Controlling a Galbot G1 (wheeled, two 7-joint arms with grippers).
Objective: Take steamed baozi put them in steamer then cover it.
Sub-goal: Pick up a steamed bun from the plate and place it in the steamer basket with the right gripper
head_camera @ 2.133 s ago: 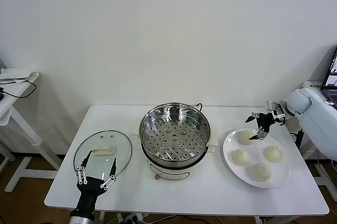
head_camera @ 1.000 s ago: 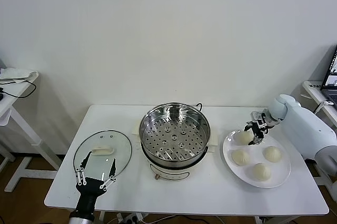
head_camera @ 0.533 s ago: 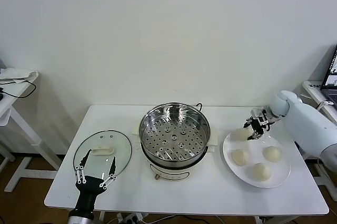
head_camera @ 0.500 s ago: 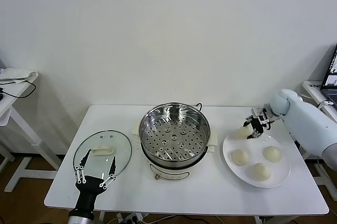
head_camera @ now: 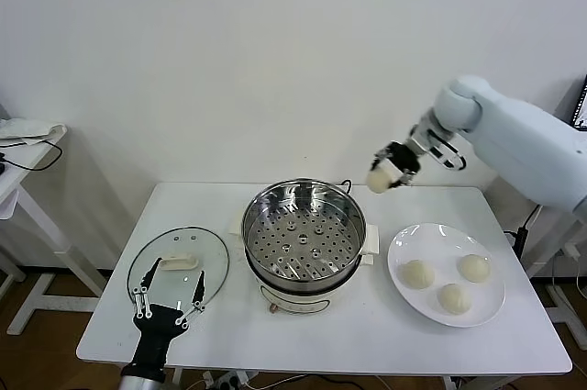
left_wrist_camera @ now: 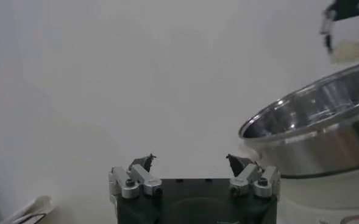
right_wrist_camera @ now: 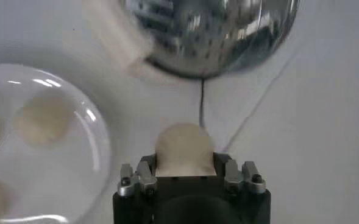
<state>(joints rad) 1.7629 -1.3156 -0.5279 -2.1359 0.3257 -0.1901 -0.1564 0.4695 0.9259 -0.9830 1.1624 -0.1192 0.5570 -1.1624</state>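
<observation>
Cream baozi [head_camera: 380, 180] pinched in right pincer [head_camera: 390, 172], above steamer [head_camera: 304, 230] rim.

Plain white wall [head_camera: 229, 60]; white table [head_camera: 211, 326]; brown floor [head_camera: 37, 317]

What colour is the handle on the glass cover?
White, on the cover; the head view shows it best.

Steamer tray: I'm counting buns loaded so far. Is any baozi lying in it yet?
No: the head view shows the steamer tray bare, three baozi on the plate, one in the right gripper.
</observation>
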